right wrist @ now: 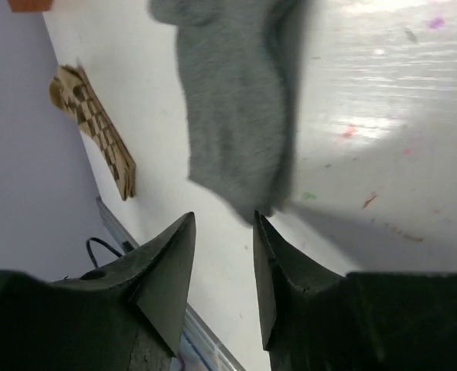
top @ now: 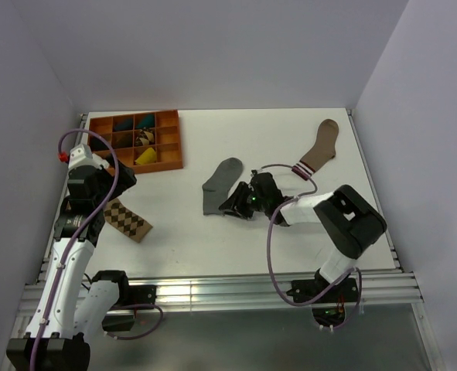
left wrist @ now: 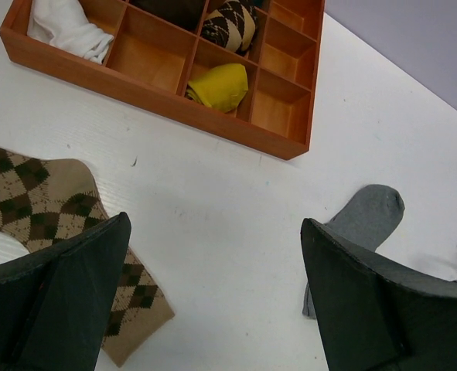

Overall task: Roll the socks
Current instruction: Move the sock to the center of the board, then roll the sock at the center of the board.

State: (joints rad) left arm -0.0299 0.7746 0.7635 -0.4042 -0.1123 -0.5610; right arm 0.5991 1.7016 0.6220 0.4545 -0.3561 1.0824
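Right wrist view: right hand (right wrist: 223,224) low over the desk (right wrist: 383,93), fingers parted by a narrow gap, nothing between them. Grey sock (right wrist: 236,108) lies flat mid-desk, its near end just beyond the fingertips, apparently not touching. Left hand (left wrist: 215,232) wide open and empty, at left above the diamond-patterned sock (left wrist: 35,193). Risks, judged: closing here pinches air or one layer only; thin fabric may slide and bunch rather than roll; blur hides the sock's exact edge.

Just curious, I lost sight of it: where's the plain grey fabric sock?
Top view: the grey fabric sock lies flat mid-table, right of the orange compartment tray, just ahead of the right gripper.
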